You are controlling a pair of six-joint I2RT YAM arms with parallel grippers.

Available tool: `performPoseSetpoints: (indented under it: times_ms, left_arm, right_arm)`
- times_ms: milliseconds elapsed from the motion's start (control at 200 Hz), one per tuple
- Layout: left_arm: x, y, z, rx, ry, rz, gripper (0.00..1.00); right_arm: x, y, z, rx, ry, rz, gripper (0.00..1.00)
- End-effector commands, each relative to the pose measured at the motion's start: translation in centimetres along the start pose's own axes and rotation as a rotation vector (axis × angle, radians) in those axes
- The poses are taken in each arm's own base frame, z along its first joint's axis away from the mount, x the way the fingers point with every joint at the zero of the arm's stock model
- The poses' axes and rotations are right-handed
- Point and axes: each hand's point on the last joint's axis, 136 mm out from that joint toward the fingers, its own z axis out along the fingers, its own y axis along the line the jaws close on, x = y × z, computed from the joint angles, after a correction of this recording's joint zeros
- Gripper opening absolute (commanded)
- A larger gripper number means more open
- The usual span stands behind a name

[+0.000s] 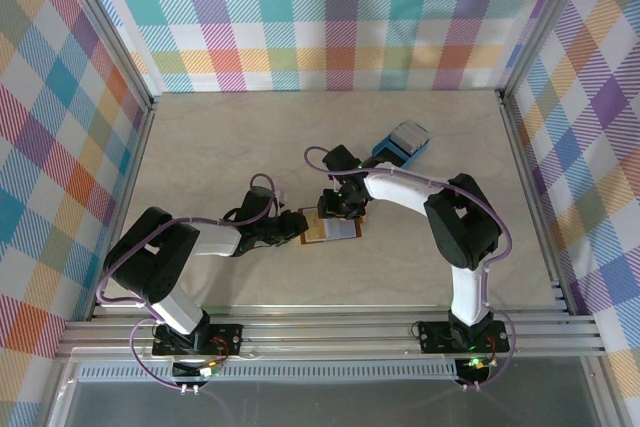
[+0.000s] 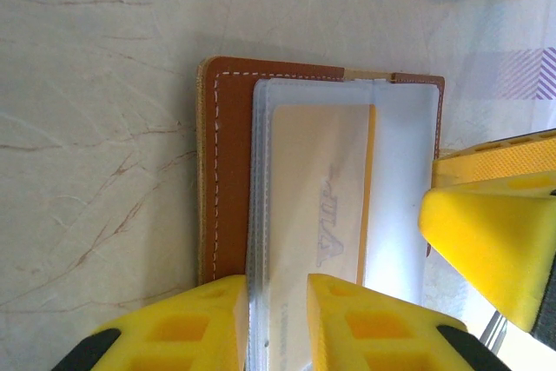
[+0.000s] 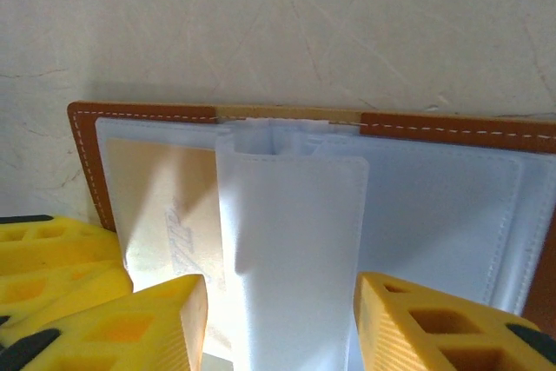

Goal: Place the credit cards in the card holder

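Left tool (image 2: pixel 278 286) part open over card holder (image 2: pixel 228 171); right tool (image 3: pixel 280 288) astride its sleeve (image 3: pixel 291 215), grip unclear.

Faint slanted lettering on pale card (image 2: pixel 321 215) inside card holder (image 2: pixel 228 171) sleeve, resembles "VISA"; not clearly legible.

A robot lab. Two arms (image 1: pixel 455 237) are bolted to a metal frame (image 1: pixel 320 332), with checked cloth walls (image 1: pixel 330 17) round the table (image 1: pixel 230 147)
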Motion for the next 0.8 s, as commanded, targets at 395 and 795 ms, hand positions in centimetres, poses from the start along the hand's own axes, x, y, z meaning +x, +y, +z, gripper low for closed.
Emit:
performPoseSetpoints:
  times_ms: [395, 795]
  left_arm:
    - [0.9, 1.6, -0.5, -0.094, 0.017, 0.04, 0.25]
    - [0.2, 1.0, -1.9, -0.127, -0.002, 0.082, 0.26]
  right_arm:
    - [0.1, 3.3, -2.2, -0.191, -0.024, 0.028, 0.45]
    - [0.5, 5.2, -1.3, -0.294, 0.005, 0.045, 0.44]
